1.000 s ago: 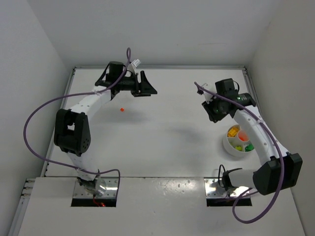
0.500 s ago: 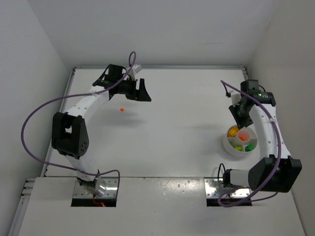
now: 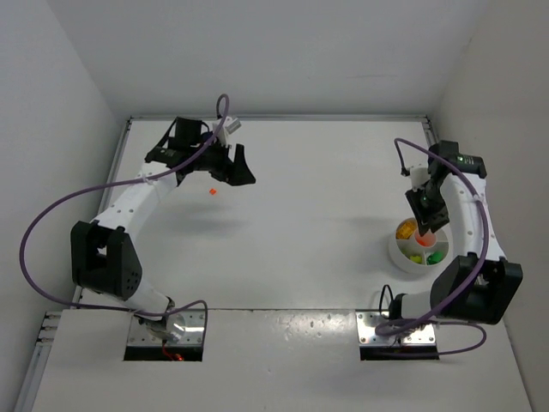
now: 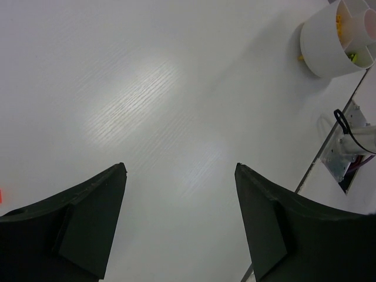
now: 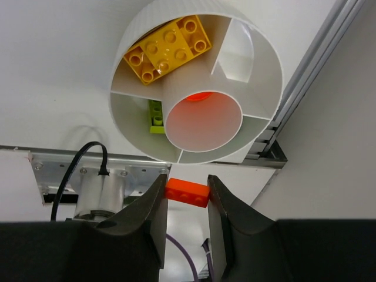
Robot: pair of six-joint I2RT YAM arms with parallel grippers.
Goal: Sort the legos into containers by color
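A round white dish (image 3: 397,255) split into containers stands at the right, also seen far off in the left wrist view (image 4: 329,44). My right gripper (image 3: 428,226) hangs just above it, shut on a red-orange lego (image 5: 187,192) held across its tips (image 5: 187,191). Below it the dish (image 5: 258,56) holds a yellow lego (image 5: 167,47), a green lego (image 5: 155,114) and an orange-glowing centre tube (image 5: 204,120). A tiny red-orange lego (image 3: 211,191) lies on the table at the back left. My left gripper (image 3: 236,167) hovers just right of it, open and empty (image 4: 180,170).
A metal rail (image 5: 305,82) runs along the table's right edge beside the dish. A mounting plate with a black cable (image 5: 76,176) lies under the right wrist. White walls close in the table at the back and both sides.
The right arm has swung right and toward me with the red-orange lego, from just behind and left of the dish to above it. The left arm has drawn back to the left, its jaws slightly wider.
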